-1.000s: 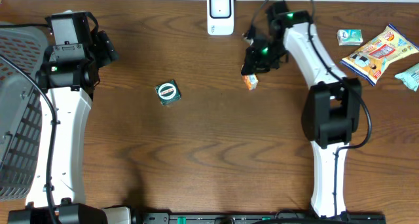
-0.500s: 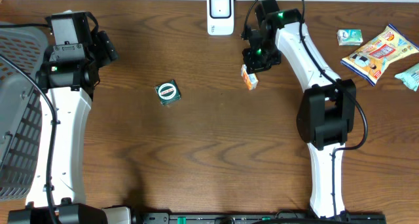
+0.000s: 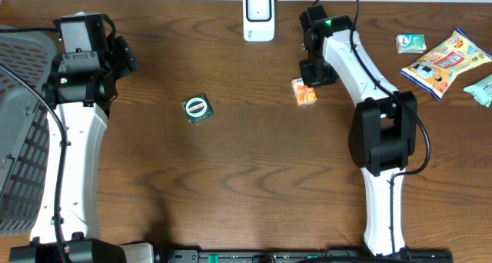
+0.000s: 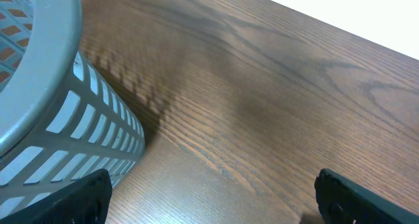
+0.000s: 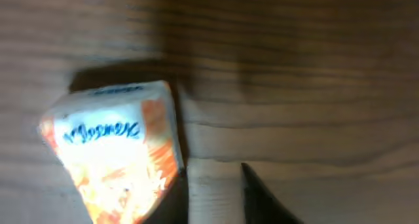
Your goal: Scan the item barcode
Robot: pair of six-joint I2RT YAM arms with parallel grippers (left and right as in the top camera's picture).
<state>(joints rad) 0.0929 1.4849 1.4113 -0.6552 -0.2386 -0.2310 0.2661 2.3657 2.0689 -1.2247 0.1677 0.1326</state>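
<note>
Right claw (image 5: 213, 204) parted only slightly, gripping nothing, one fingertip (image 5: 175, 201) just beside orange-and-white packet (image 5: 118, 152) lying flat on wooden table (image 3: 231, 178), near white barcode scanner (image 3: 259, 15). Left claw (image 4: 209, 207) spread wide, empty, next to grey basket (image 4: 39, 86), well apart from packet. Small green packet (image 3: 197, 108) on table between both arms.

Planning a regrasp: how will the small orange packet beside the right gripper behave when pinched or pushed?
The orange packet looks soft-wrapped, with rounded corners, so it probably gives a little under a pinch. It lies flat on the table, so a push should slide it, not roll or tip it. Small and flat, it is likely light.
</note>
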